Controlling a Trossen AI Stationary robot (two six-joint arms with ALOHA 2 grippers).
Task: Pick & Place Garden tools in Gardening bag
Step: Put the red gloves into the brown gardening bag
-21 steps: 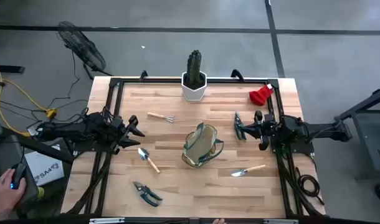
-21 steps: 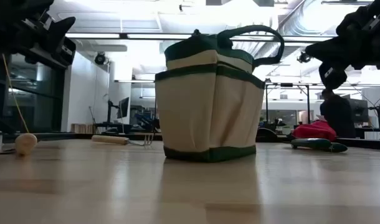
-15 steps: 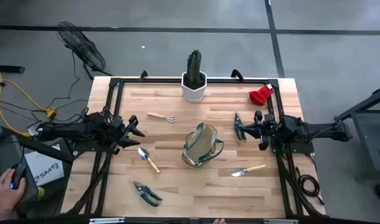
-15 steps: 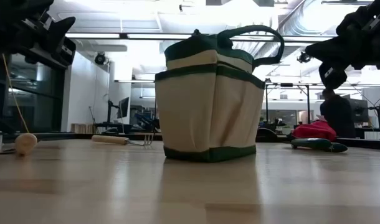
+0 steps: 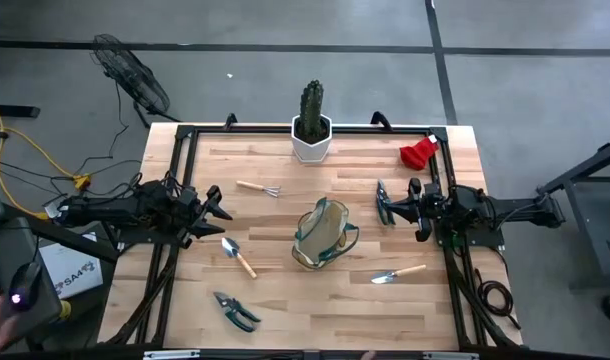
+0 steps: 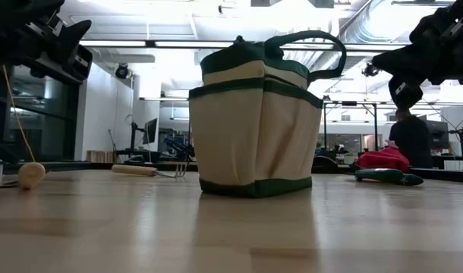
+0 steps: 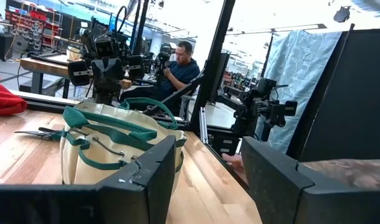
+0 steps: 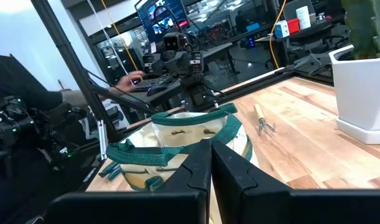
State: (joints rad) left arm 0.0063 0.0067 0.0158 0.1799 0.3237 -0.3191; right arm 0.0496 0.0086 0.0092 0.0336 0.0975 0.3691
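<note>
The gardening bag (image 5: 323, 234) stands upright on its base at mid-table, its mouth open (image 6: 256, 121). Around it lie the garden tools. A trowel (image 5: 238, 257) and a mini rake (image 5: 258, 188) are on its left, and a second trowel (image 5: 398, 272) is on its near right. Pruning shears (image 5: 235, 311) lie at the near left, and a red glove (image 5: 419, 152) at the far right. My left gripper (image 5: 217, 205) hovers open, left of the bag (image 7: 205, 180). My right gripper (image 5: 385, 210) hovers shut, right of the bag (image 8: 210, 163).
A cactus in a white pot (image 5: 312, 125) stands at the far edge. A dark green-handled tool (image 5: 381, 192) lies beside my right gripper. Black frame rails (image 5: 175, 240) run along the table's sides. A person's hand (image 5: 0, 305) shows off the table, at the near left.
</note>
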